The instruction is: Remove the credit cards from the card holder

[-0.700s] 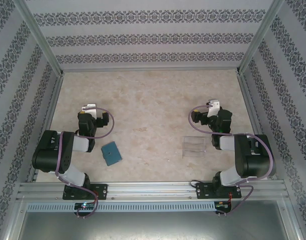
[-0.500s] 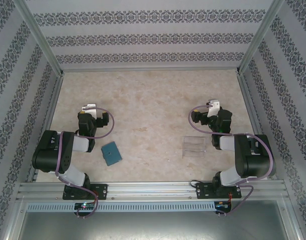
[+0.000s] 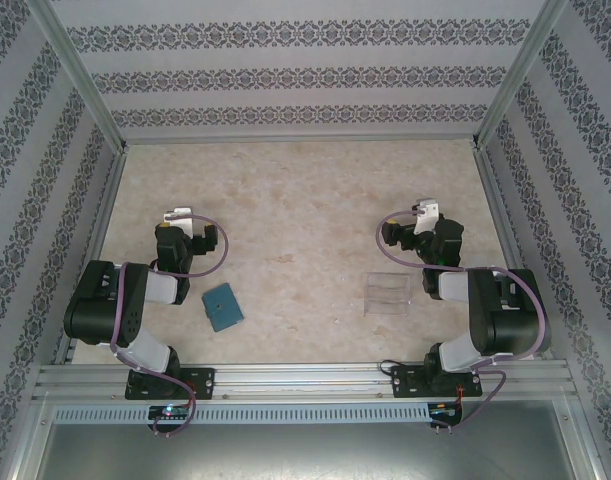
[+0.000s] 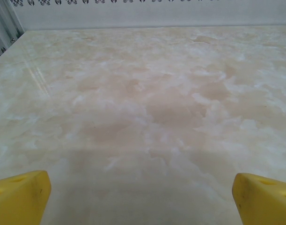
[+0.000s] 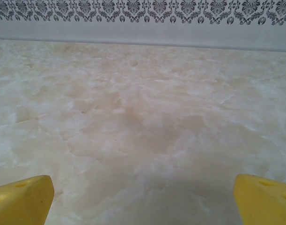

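While the card holder [image 3: 222,307] lies shut, the tray [image 3: 388,292] stands apart.

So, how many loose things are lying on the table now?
2: the teal card holder beside the left arm, and the clear plastic tray beside the right arm. Credit cards may be hidden inside the holder.

Teal card holder [image 3: 222,307] at 7 o'clock, clear tray [image 3: 388,292] at 5. Beige marbled table [image 3: 305,190]. Grey walls [image 3: 305,70] with dark damask bands. Yellow end effector fingers [image 4: 21,197].
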Robot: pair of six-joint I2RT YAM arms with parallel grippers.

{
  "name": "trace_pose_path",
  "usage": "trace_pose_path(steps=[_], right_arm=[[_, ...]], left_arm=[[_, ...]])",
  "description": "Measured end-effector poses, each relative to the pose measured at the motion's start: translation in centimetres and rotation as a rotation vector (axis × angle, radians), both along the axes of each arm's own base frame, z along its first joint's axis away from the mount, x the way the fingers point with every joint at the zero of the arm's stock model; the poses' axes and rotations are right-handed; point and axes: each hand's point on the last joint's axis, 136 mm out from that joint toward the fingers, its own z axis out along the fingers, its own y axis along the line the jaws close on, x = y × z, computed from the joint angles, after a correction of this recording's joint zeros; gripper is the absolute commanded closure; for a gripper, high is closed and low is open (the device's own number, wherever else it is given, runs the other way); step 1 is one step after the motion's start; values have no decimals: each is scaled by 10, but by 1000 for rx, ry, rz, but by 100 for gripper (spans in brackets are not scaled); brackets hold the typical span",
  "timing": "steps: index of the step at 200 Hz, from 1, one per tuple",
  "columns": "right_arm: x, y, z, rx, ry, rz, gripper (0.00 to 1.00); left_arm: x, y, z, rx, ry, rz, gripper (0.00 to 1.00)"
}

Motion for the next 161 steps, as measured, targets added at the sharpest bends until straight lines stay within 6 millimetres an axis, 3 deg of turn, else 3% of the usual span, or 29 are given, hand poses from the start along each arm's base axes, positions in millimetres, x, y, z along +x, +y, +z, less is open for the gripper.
trace_pose_path(steps=[51, 161], right_arm=[[-1, 0, -1, 0, 2, -2, 2], [3, -20, -3, -30, 8, -120, 2]], left_arm=[[0, 0, 0, 0, 0, 0, 0], [0, 0, 0, 1, 0, 0, 0]])
